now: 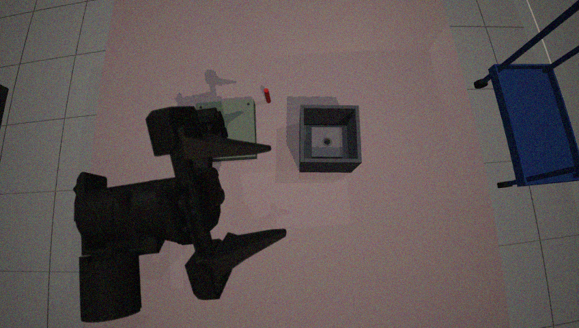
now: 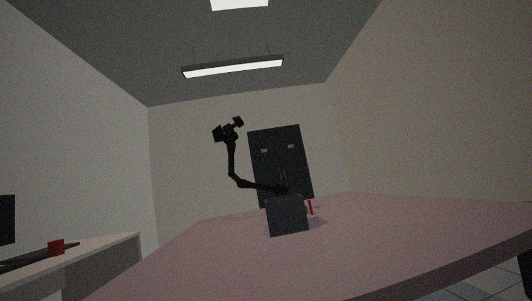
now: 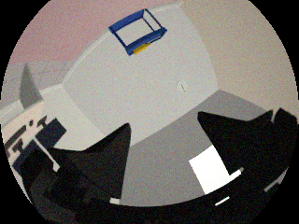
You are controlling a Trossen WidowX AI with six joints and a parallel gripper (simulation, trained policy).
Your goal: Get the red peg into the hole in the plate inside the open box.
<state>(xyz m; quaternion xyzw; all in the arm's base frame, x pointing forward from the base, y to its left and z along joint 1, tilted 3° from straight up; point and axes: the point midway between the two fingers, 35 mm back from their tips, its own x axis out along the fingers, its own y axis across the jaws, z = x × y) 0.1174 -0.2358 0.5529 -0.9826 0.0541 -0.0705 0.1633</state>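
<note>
- Above the table, nearest the top camera, the arm's gripper (image 1: 278,190) (image 2: 228,128) (image 3: 165,120) hangs high with its fingers spread wide; nothing is between them, so the hand is free.
- Below and beyond it, a pale green slab (image 1: 246,121) lies on the table, partly hidden by the arm in the top view.
- Just beside that slab, the red peg (image 1: 266,95) (image 2: 310,207) stands upright on the tabletop, outside the box and well apart from the fingers.
- Next along, the open grey box (image 1: 325,167) (image 2: 287,217) has the plate (image 1: 319,134) at its bottom, its round hole unfilled.
- The step in hand looks to be the approach, before any grasp. The next move calls for bringing the hand over the peg, pointing it down — the wrist view faces wall and ceiling — and closing around the shaft without toppling it.
- Under all this spreads the dull pink table (image 1: 406,203) (image 2: 224,261), speckled and dimly lit.
- Farther off, a blue cart (image 1: 528,117) (image 3: 125,23) stands on grey floor tiles (image 1: 528,211); the exterior view adds a side bench (image 2: 104,242), a dark cabinet (image 2: 276,163) and a hanging lamp (image 2: 233,68).
</note>
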